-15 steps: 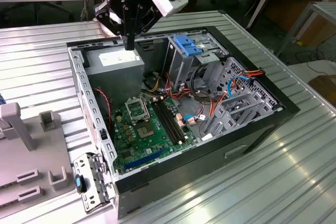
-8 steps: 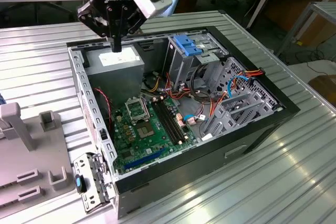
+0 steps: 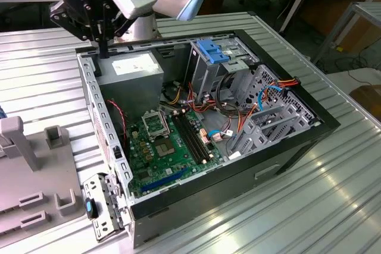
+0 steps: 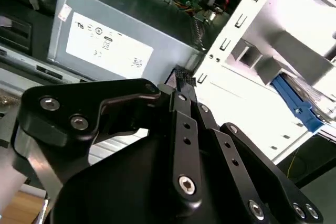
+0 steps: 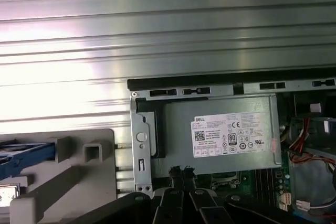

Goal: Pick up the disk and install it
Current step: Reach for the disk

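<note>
The disk shows as a bright blue frame edge (image 5: 27,152) resting in a grey holder (image 5: 79,179) beside the open computer case (image 3: 89,96). In the second wrist view the disk's blue edge (image 4: 296,103) sits in that holder (image 4: 247,95). My gripper (image 3: 103,50) hangs over the case's back corner at the exterior view's left, just above the silver power supply (image 3: 131,69). Its black fingertips (image 5: 174,170) are pressed close together with nothing between them. The gripper (image 4: 181,77) stands well apart from the disk.
A light-blue plastic bracket (image 3: 211,52) sits on the drive cage inside the case. The motherboard (image 3: 164,147), coloured cables (image 3: 238,123) and metal bays fill the case. The grey holder (image 3: 24,165) stands on the ribbed metal table (image 3: 333,206). Workbenches line the back.
</note>
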Tool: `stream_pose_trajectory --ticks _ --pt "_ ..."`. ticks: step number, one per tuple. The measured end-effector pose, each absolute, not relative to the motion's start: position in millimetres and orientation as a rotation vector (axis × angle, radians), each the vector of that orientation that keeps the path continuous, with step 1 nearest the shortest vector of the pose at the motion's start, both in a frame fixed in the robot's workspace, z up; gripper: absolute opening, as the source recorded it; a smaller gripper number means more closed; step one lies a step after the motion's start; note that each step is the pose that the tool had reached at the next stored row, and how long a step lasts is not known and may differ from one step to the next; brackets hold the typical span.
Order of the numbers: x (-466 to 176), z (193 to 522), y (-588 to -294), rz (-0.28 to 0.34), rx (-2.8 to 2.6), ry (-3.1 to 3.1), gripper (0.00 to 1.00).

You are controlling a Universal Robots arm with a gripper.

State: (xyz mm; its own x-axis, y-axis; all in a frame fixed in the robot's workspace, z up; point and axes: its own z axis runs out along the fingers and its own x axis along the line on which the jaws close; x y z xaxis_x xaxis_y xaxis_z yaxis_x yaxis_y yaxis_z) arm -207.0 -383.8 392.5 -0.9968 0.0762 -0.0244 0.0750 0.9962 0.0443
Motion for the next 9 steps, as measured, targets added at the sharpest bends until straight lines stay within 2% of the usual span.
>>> stream_pose_trajectory --ticks 9 --pt "-261 391 -377 0.068 0.118 3.112 0.11"
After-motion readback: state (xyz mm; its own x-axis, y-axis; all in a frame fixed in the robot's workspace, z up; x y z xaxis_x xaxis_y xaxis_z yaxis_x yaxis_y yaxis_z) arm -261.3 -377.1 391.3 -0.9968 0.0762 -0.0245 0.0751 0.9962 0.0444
